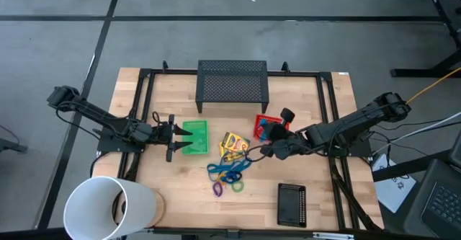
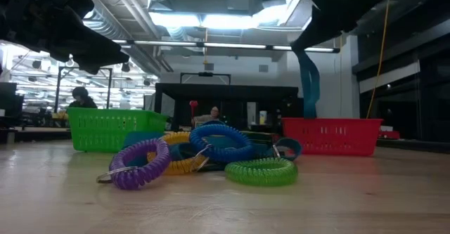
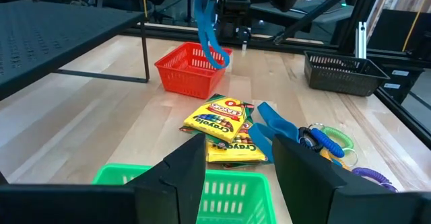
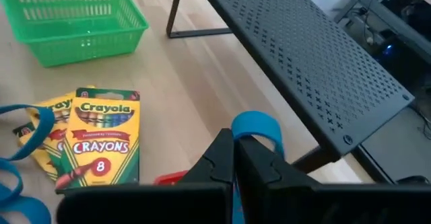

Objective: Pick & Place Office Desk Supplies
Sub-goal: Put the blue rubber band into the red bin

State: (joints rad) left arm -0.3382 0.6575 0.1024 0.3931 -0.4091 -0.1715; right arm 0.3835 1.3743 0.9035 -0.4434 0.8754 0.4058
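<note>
The right gripper (image 4: 234, 158) is pinching a blue strap (image 4: 256, 128), dangling it above the red basket (image 3: 192, 66). The left gripper (image 3: 237, 167) is hovering, fingers spread, over the green basket (image 1: 194, 137), beside the Crayola crayon boxes (image 1: 234, 147).

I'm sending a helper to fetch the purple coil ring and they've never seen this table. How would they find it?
Start at the green basket on the wooden table, then move to the pile of crayon boxes and coiled rings beside it. At the pile's edge nearest the big white cylinder lies the purple coil ring, beside a green ring; it is the only purple one.
</note>
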